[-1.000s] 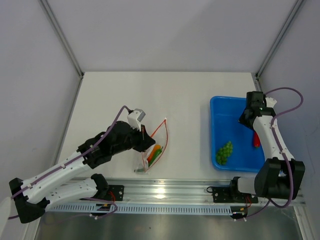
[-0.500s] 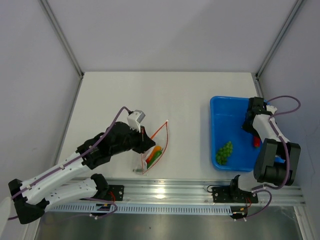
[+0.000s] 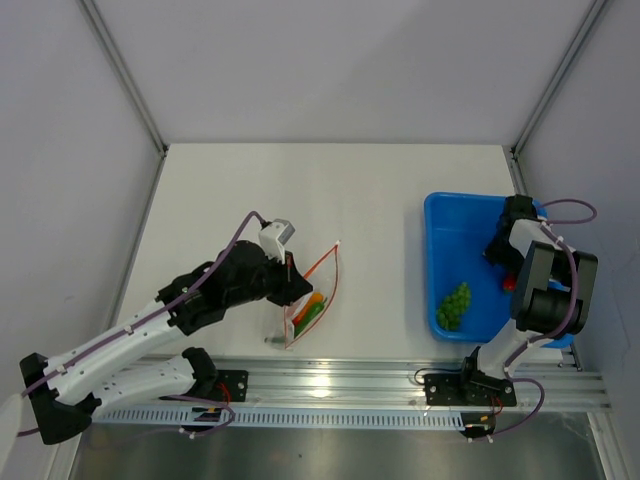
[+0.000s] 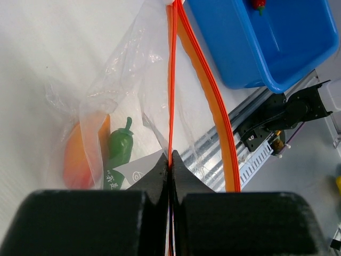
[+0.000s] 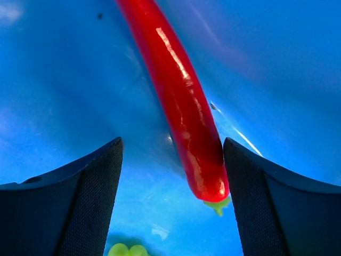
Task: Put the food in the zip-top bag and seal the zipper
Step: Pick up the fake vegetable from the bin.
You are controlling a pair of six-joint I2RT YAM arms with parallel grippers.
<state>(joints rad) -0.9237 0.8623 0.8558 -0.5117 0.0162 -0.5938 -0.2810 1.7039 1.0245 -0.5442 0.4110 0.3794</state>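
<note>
Right fingers (image 5: 80,202) now deeper in tray (image 5: 53,80), spread astride lengthwise red pepper (image 5: 184,106), stem toward wrist; left fingers (image 4: 157,178) pinched on zipper (image 4: 171,80).

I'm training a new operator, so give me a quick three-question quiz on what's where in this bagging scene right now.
1. True or false: the green grapes lie in the blue tray.
2. What does the left hand pinch? A) the blue tray B) the zipper C) the green grapes
3. Fill in: the right hand is open, with a red ____ between its fingers.
Key: 1 true; 2 B; 3 chili pepper.
</note>
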